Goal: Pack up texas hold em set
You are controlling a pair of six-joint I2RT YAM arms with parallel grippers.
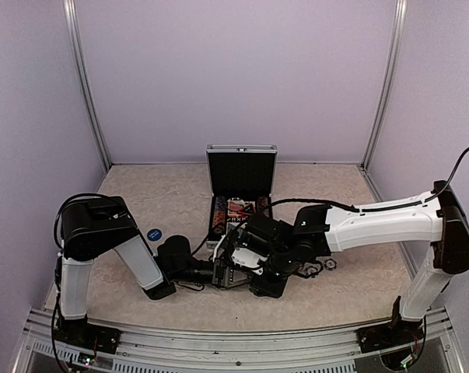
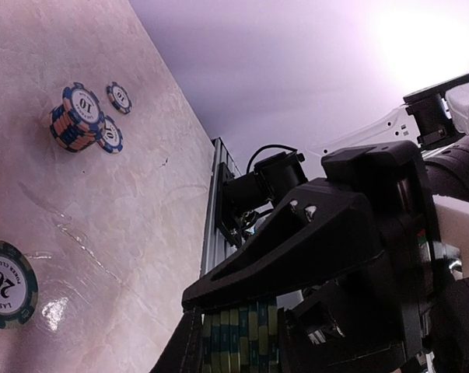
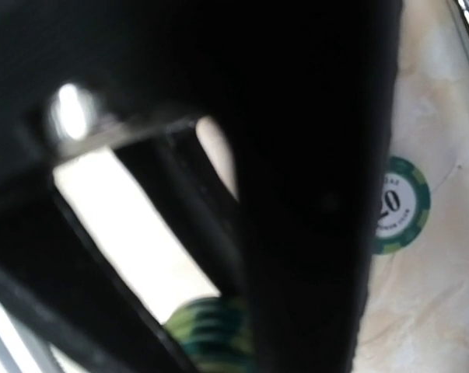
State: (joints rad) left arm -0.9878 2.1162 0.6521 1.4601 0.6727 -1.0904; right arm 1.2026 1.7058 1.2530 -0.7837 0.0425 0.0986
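My left gripper (image 1: 218, 273) is clamping the green chip stack (image 2: 234, 342)
My right gripper (image 1: 236, 265) is crowding just beside it; I cannot tell its state.

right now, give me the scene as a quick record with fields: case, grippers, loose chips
case: open case at the back, centre; lid upright, tray partly filled
left gripper: shut on green chip stack, going by the left wrist view
right gripper: close against the left one; jaws not readable
loose chips: stack of 10 chips, two single 10 chips beside it, green 20 chip lying flat
also out: blue disc near the left arm
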